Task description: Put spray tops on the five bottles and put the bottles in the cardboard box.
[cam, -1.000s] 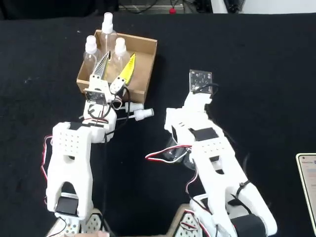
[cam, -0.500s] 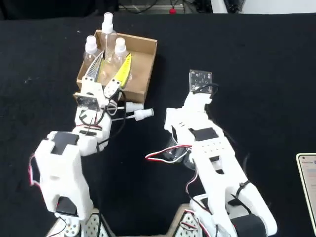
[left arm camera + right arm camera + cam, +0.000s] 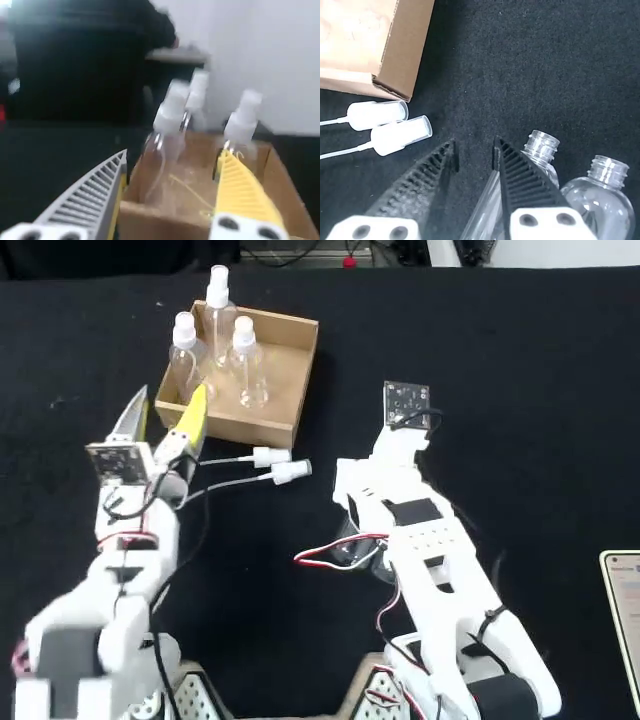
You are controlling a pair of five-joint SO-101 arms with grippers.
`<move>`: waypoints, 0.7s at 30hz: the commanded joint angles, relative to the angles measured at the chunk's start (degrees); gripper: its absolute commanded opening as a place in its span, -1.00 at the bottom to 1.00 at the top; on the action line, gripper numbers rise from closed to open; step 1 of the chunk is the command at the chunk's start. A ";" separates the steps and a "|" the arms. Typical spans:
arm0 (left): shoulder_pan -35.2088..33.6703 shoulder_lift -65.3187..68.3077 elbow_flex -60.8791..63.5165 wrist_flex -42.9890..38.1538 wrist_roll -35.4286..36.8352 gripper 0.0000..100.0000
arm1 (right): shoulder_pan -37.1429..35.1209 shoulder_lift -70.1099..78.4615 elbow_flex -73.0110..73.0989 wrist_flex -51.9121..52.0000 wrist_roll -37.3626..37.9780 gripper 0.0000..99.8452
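Three clear bottles with white spray tops [image 3: 218, 300] [image 3: 170, 112] stand in the cardboard box [image 3: 290, 335] [image 3: 165, 217]. My left gripper [image 3: 170, 392] [image 3: 172, 155] hangs open and empty just in front of the box's near left corner. Two loose spray tops [image 3: 280, 463] [image 3: 390, 122] lie on the black cloth beside the box. Two uncapped bottles [image 3: 540, 150] [image 3: 602, 182] lie next to my right gripper [image 3: 474, 145], which is open over bare cloth, with nothing between its fingers. In the high view the right arm [image 3: 410, 510] covers most of those bottles [image 3: 355, 552].
Black cloth covers the whole table. A flat white device [image 3: 622, 600] lies at the right edge. The right arm's bases and wiring take up the front centre. Open cloth stretches behind and to the right of the box.
My left arm has pulled back out of the box toward the front left, gripper open, leaving the third bottle standing inside. The right arm has not moved.
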 commanded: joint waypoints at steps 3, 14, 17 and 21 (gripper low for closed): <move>-6.29 -19.34 -0.57 26.99 -0.44 -0.44 | 0.53 -2.24 -0.57 -1.58 0.62 -0.77; 1.36 -31.30 -15.78 72.97 -0.44 -0.44 | 0.53 -2.15 -0.48 -1.58 0.62 -0.77; 2.68 -31.30 -17.80 73.93 -0.44 -0.44 | 0.53 -2.15 -0.48 -1.58 0.62 -0.77; 3.47 -30.68 -18.07 72.26 -3.69 -0.44 | 0.62 -2.15 -0.40 -1.58 0.62 -0.77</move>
